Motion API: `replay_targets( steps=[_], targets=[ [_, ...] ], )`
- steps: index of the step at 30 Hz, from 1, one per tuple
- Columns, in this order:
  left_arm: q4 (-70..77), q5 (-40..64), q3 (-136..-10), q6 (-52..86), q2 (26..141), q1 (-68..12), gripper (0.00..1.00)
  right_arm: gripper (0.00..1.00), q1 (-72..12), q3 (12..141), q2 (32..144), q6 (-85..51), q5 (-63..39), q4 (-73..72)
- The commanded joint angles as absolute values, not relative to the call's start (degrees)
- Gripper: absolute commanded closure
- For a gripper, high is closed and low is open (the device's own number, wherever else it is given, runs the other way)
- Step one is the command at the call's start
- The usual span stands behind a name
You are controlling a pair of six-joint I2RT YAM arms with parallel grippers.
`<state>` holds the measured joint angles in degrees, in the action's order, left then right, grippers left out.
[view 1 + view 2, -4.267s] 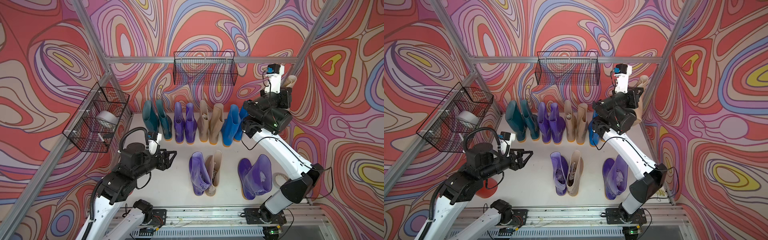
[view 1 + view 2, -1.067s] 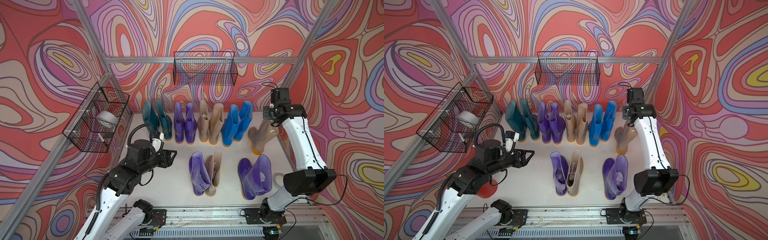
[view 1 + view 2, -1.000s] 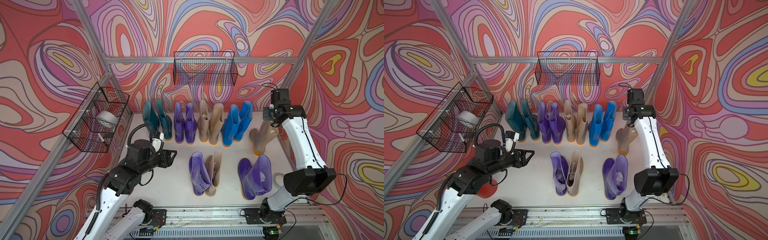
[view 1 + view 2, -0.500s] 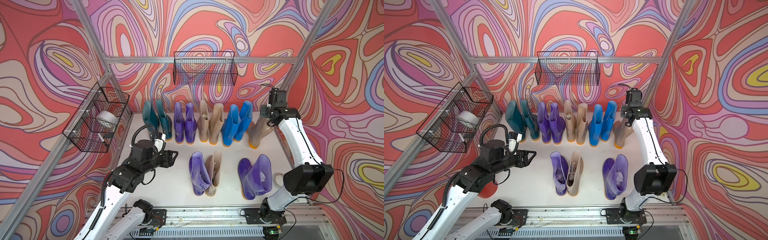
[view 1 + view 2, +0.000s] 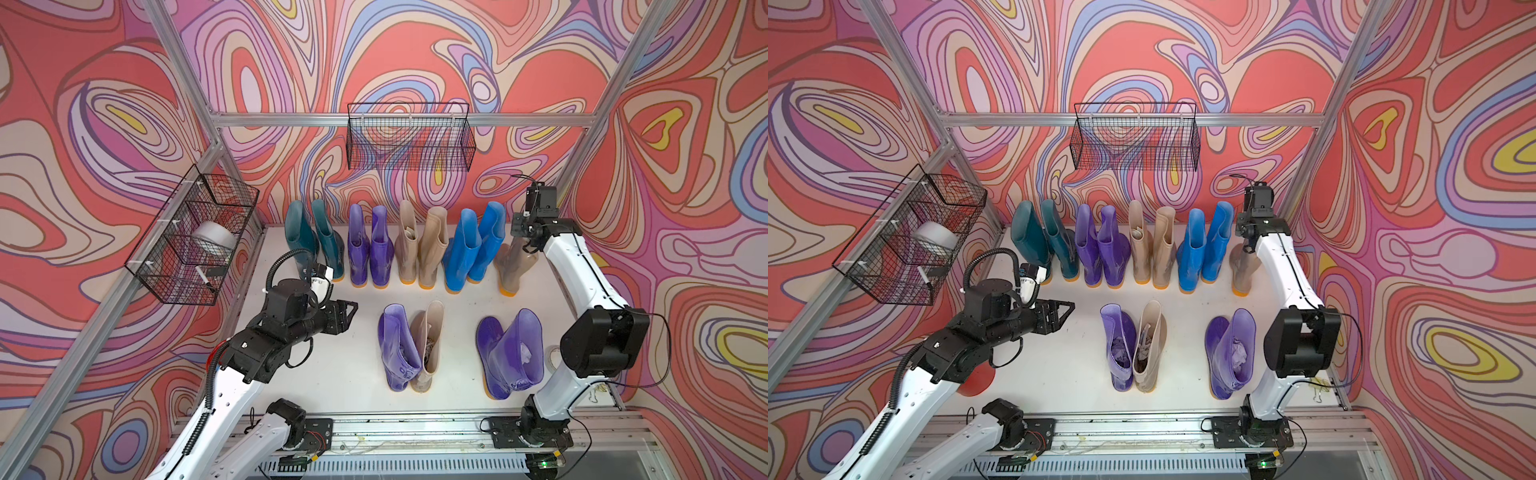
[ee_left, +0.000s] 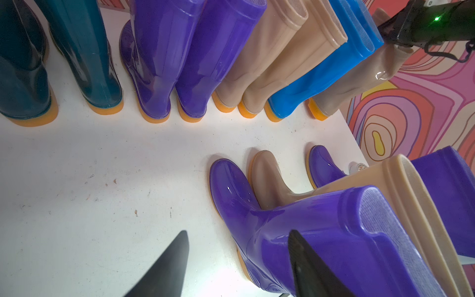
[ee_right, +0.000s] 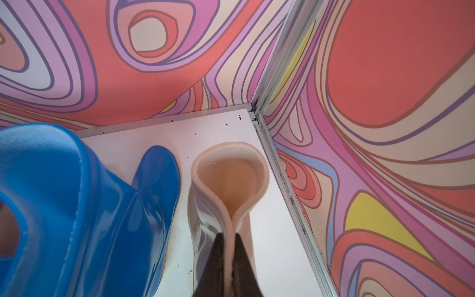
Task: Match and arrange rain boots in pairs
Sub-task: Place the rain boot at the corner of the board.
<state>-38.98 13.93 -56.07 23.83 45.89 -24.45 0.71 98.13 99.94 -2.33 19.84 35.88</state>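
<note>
Lone beige boot (image 5: 513, 266) arrives, unpaired
The right gripper (image 7: 228, 235), clamped on the beige boot's collar, has lowered it just beside the blue pair (image 5: 473, 245), right of centre in a top view. Its likely mate (image 5: 430, 340) stands lower centre, still to fetch. The left gripper (image 5: 352, 312) hovers, jaws apart.

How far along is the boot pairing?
Done: teal pair, purple pair, beige pair and blue pair line the back. In hand: right jaws pinch a lone beige boot at its cuff. Remaining: front beige boot, the purple boot beside it, and a separate purple boot.
</note>
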Motion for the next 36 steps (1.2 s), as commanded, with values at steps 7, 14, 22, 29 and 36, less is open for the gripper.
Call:
replay_targets(
  steps=[7, 14, 22, 29, 36],
  targets=[
    [-37.4, 14.4, -55.2, 23.4, 46.3, -24.8, 0.36, 1.00, 0.7, 99.8, 101.9, -5.3, 20.4, 27.8],
    [-37.4, 14.0, -54.5, 23.0, 45.9, -24.8, 0.36, 1.00, 0.6, 102.3, 106.0, -8.8, 16.0, 27.7],
    [-36.9, 14.3, -54.2, 23.1, 46.2, -24.7, 0.36, 1.00, -1.4, 105.1, 108.1, -14.8, 8.3, 28.6],
    [-37.2, 14.1, -54.5, 22.8, 46.1, -24.7, 0.36, 1.00, -3.7, 106.3, 107.4, -18.7, 1.7, 28.5],
    [-37.4, 14.1, -54.6, 22.7, 45.4, -24.7, 0.36, 1.00, -5.6, 110.2, 109.5, -19.3, -1.3, 29.6]
  ],
)
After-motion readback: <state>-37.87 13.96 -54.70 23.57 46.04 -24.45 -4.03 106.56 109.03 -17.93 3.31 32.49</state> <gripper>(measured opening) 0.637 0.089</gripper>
